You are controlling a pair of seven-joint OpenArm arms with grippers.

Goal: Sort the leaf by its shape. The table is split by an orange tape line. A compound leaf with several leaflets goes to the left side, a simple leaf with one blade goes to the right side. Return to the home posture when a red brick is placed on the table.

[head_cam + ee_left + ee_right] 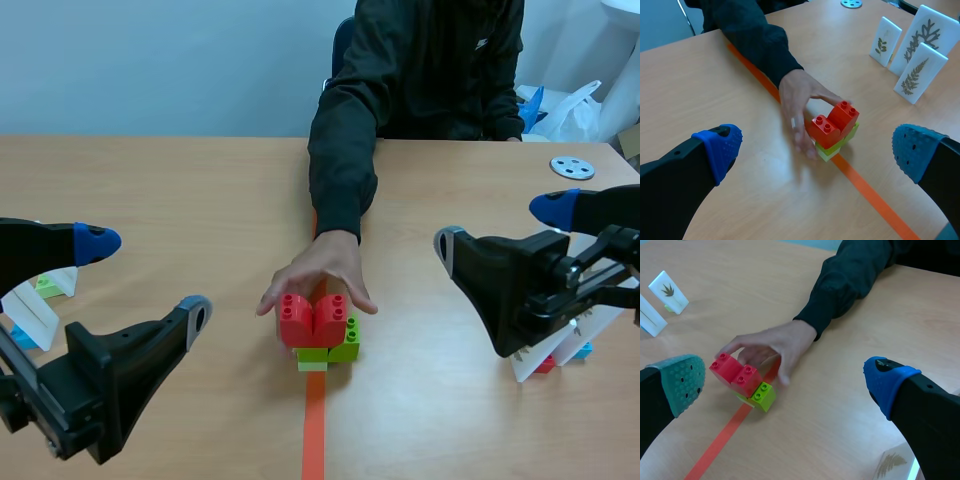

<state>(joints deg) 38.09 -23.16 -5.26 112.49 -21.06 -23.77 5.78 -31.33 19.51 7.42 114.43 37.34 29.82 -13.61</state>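
A person's hand (320,265) rests on red bricks (313,318) stacked on green bricks (330,350), right on the orange tape line (314,430) at mid table. My left gripper (145,280) hangs open at the near left, nothing between its fingers. My right gripper (500,226) stands open at the right, also holding nothing. White leaf cards (40,300) stand behind the left gripper, and more leaf cards (560,350) stand under the right one. In the left wrist view the red bricks (834,122) lie ahead of the gripper (815,147), with three fern-like cards (919,72) beyond.
The person's dark sleeve (345,150) stretches down the table's middle from the far edge. A grey disc (571,167) lies at the far right. In the right wrist view a card with a fan-shaped leaf (668,292) stands far off, beyond the bricks.
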